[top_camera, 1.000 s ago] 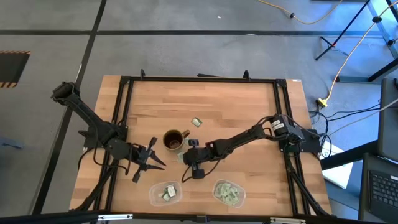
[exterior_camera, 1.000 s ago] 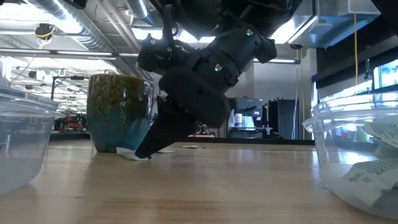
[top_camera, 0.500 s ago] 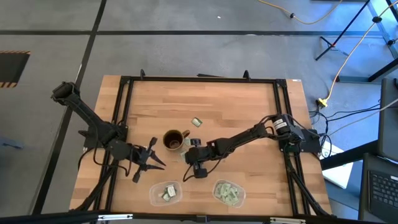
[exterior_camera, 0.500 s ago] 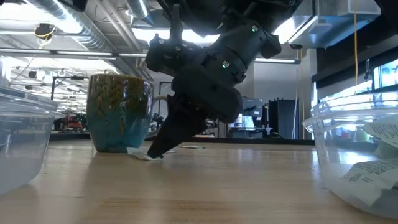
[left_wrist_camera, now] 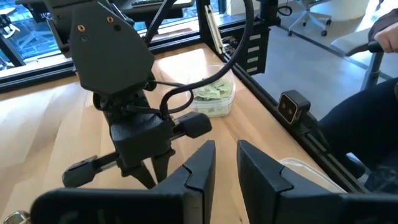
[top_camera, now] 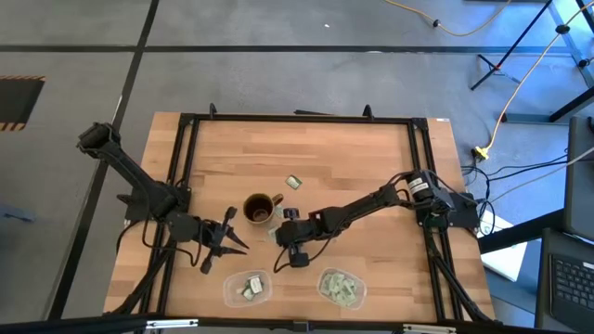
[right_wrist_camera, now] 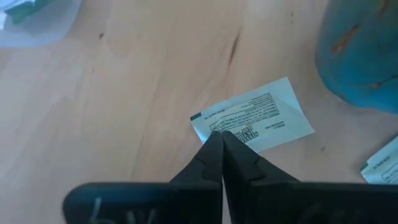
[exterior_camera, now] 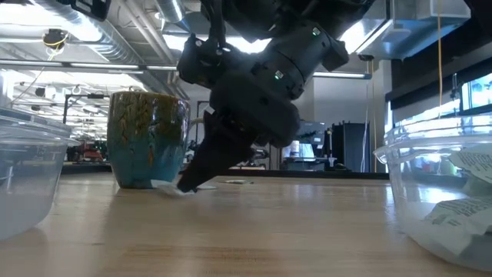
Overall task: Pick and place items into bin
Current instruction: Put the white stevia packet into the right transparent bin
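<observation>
Packets (right_wrist_camera: 254,116) are what we track here: one white and pale green packet lies flat on the bench (top_camera: 353,158) just beside the mug (top_camera: 260,208), and our right claw (right_wrist_camera: 219,134) has its tips pressed together on the near edge of it. In the right wrist view the two dark fingers (right_wrist_camera: 208,163) meet with no gap, their points resting on the packet's printed face near its corner. Whether the paper is actually pinched between them we cannot tell. A second packet (right_wrist_camera: 382,163) shows at the edge of that view, beside the mug's base.

From above, another packet (top_camera: 293,182) lies alone on the bench beyond the mug. Two clear bins sit near the front edge: the left bin (top_camera: 246,288) holds a few packets, the right bin (top_camera: 342,287) holds a larger heap.

In the low view the right claw (exterior_camera: 187,185) slants down to the bench just beside the mug (exterior_camera: 148,139).

Our left claw (top_camera: 228,243) waits over the bench to the left of the mug, its fingers (left_wrist_camera: 198,169) slightly spread and holding nothing.
</observation>
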Controlling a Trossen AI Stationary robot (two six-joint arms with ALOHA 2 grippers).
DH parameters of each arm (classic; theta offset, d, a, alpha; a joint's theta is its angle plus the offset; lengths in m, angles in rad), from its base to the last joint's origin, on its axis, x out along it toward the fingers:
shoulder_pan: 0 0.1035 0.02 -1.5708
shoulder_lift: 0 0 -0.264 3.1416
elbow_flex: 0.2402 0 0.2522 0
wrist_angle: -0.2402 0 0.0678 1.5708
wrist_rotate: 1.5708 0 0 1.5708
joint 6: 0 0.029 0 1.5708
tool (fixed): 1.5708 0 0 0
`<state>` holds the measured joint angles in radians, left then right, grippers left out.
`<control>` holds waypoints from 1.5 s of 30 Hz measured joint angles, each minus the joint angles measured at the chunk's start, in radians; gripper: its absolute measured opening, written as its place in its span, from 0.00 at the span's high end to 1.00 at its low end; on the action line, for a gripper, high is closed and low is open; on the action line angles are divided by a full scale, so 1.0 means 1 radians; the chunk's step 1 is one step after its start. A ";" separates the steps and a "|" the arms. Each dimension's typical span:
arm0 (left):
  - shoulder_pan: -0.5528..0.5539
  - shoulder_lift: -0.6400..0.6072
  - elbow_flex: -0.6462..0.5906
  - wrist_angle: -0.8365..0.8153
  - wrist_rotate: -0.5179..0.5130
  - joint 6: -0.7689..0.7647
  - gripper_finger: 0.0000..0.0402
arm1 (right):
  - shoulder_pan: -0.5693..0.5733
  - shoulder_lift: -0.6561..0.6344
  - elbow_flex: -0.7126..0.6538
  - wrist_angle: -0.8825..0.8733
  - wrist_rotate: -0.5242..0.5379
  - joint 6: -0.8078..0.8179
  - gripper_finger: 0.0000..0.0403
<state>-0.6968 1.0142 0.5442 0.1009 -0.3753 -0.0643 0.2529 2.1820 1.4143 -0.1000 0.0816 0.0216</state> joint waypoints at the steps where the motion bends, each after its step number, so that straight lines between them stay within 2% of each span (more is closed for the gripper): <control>1: 0.000 0.001 0.000 -0.001 0.000 0.000 0.85 | 0.000 -0.001 0.000 0.001 0.000 0.000 1.00; 10: 0.000 0.005 0.000 0.000 -0.006 0.000 0.85 | 0.008 -0.047 0.001 -0.009 -0.030 0.003 1.00; 13: 0.000 0.005 0.000 0.000 -0.006 0.000 0.85 | 0.038 -0.115 0.004 -0.062 -0.057 0.009 1.00; 16: 0.000 0.005 0.000 -0.001 -0.006 0.000 0.85 | 0.084 -0.190 0.005 -0.195 -0.061 0.065 1.00; 20: 0.000 0.005 0.000 -0.001 -0.006 0.000 0.85 | 0.170 -0.268 0.004 -0.372 -0.057 0.200 1.00; 24: 0.000 0.005 0.000 0.000 -0.006 0.000 0.85 | 0.282 -0.317 0.004 -0.471 -0.060 0.401 1.00; 29: 0.000 0.005 0.000 -0.001 -0.006 0.001 0.85 | 0.412 -0.320 0.004 -0.493 -0.042 0.593 1.00; 32: 0.000 0.005 0.000 -0.001 -0.006 0.026 0.85 | 0.463 -0.313 0.004 -0.518 0.036 0.704 1.00; 37: 0.000 0.005 0.000 0.000 -0.029 0.041 0.85 | 0.496 -0.311 0.002 -0.600 0.157 0.868 1.00; 45: 0.000 0.005 0.000 0.005 -0.053 0.026 0.85 | 0.503 -0.311 -0.089 -0.551 0.152 0.921 1.00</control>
<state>-0.6968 1.0191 0.5446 0.1060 -0.4278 -0.0383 0.7556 1.8713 1.3254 -0.6513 0.2339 0.9422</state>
